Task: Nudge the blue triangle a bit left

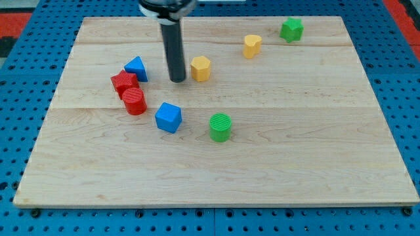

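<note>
The blue triangle (pixel 136 67) lies at the view's upper left on the wooden board (pixel 275 164), touching a red star-shaped block (pixel 124 82) at its lower left. My tip (pixel 178 80) stands to the right of the blue triangle with a gap between them, and just left of a yellow hexagon block (pixel 201 68).
A red cylinder (pixel 134 101) sits below the red star. A blue cube (pixel 168 117) and a green cylinder (pixel 220 126) lie near the middle. A yellow block (pixel 252 46) and a green block (pixel 291 29) lie at the upper right.
</note>
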`<state>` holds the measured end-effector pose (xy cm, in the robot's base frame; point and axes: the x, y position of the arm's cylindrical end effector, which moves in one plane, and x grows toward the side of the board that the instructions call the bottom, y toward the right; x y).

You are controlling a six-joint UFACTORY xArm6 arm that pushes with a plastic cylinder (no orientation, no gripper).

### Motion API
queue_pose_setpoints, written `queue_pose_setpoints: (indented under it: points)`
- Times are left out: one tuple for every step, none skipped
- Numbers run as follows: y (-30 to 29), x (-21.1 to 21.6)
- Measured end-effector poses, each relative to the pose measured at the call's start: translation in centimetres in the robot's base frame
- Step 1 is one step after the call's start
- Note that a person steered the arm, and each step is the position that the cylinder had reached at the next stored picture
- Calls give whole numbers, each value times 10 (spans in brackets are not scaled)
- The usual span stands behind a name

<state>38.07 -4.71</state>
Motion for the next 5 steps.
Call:
queue_pose_setpoints:
  points:
    - [18, -3]
    - [20, -6]
    - [19, -22]
    - [-49, -25]
    - [-133, -55]
